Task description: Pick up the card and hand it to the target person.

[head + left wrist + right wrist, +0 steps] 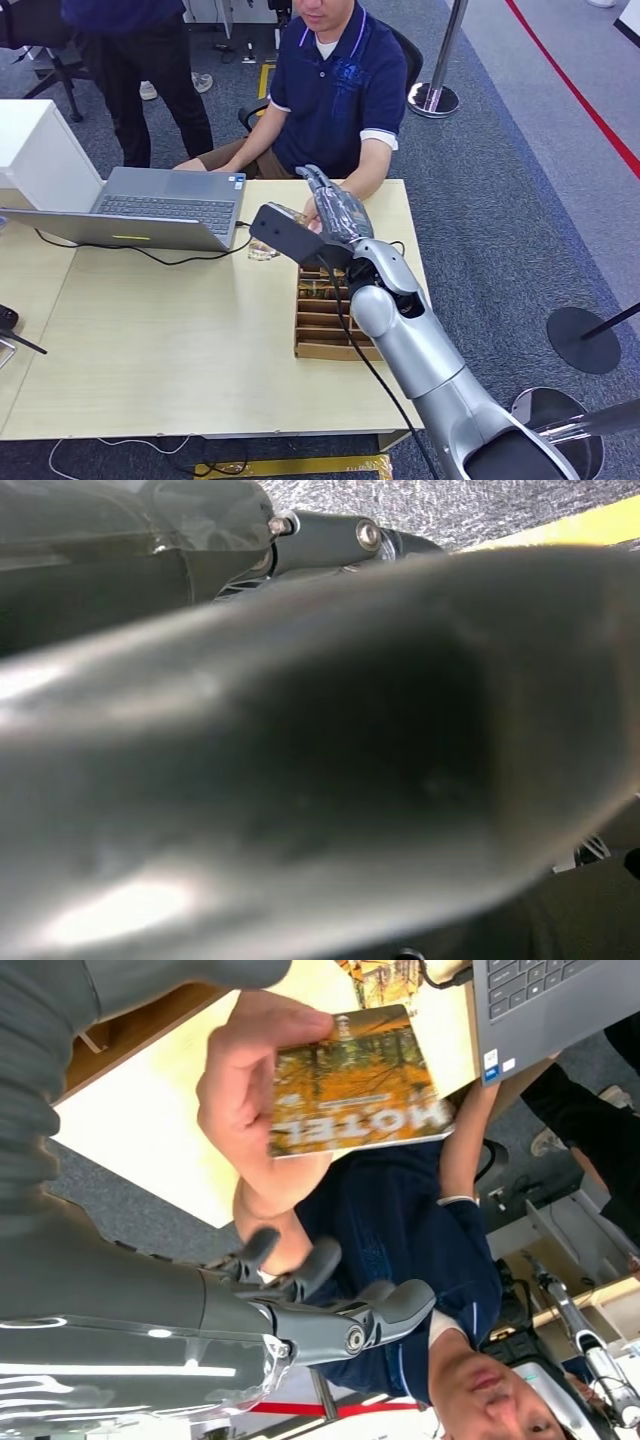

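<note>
Across the far edge of the table (151, 340), facing the robot, sits a person in a dark blue polo (340, 90), with an open laptop (151, 205) toward the far left corner and a slatted wooden card rack (324, 320) near the right edge. Reaching out over that rack, toward the seated person: the silver right arm, ending in the right hand (317, 1300). Fingers (396, 1305) spread and only loosely curled, nothing between them. Just beside them, held in the person's own hand (249, 1100), the card (355, 1085), an autumn-forest print with white lettering, pinched at one end and lifted off the tabletop.

Handover looks done or nearly so. Remaining risk, as a judgement: contact on the way back, since the robot's fingers hang very near the person's forearm and the card; a sideways pull-back could brush the arm, knock the card loose, or catch the rack below and shove it toward the right edge. Cable along the arm could also snag the rack slats.

Left hand: state cannot be told from the blurred, dark wrist picture.
</note>
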`<state>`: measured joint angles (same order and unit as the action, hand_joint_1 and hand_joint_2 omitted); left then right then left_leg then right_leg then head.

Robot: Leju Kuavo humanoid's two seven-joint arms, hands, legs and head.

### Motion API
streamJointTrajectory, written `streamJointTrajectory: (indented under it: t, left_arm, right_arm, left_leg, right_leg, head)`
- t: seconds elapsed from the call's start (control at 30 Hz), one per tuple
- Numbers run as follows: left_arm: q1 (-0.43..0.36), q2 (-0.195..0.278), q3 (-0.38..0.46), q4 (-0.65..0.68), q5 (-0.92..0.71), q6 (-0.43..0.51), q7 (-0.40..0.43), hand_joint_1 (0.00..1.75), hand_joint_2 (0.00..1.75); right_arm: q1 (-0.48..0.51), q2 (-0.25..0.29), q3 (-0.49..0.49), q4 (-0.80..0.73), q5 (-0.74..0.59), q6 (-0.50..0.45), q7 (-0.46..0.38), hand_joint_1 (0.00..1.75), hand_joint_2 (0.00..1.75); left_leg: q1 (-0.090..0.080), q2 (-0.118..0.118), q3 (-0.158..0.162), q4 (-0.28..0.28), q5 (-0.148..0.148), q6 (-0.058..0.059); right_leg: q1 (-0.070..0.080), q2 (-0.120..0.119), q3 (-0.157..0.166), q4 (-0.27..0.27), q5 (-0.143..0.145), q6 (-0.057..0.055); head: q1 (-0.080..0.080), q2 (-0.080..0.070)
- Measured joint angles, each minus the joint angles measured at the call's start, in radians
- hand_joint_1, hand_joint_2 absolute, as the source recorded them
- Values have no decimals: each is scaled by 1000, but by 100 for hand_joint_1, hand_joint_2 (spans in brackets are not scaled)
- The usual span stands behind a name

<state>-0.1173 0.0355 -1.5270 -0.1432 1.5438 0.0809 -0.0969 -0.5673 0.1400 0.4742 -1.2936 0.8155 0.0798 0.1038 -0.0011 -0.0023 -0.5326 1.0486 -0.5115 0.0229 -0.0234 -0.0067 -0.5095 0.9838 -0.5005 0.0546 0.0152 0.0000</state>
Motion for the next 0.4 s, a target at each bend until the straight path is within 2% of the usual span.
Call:
streamJointTrajectory:
  t: [0.13, 0.23, 0.4]
  left_arm:
    - [0, 0, 0, 0, 0, 0, 1, 0, 0]
    - [0, 0, 0, 0, 1, 0, 2, 0, 0]
    - [5, 0, 3, 0, 3, 2, 3, 0, 0]
  right_arm:
    - [0, 0, -1, 0, -1, -13, 2, 0, 175]
    - [7, -2, -12, -18, 5, -62, 12, 0, 175]
    - [66, -23, -87, -167, 28, -130, 25, 0, 175]
  left_leg:
    - [-1, 0, 0, 0, 1, 1]
    - [-1, 0, 0, 0, 1, 1]
    - [-2, -1, -2, 0, 1, 2]
  right_leg:
    - [-1, 0, 0, 0, 0, 1]
    - [-1, 0, -1, 0, 1, 1]
    - [-2, 0, -1, -3, 2, 3]
  head:
    - [0, 0]
    - [0, 0]
    - [0, 0]
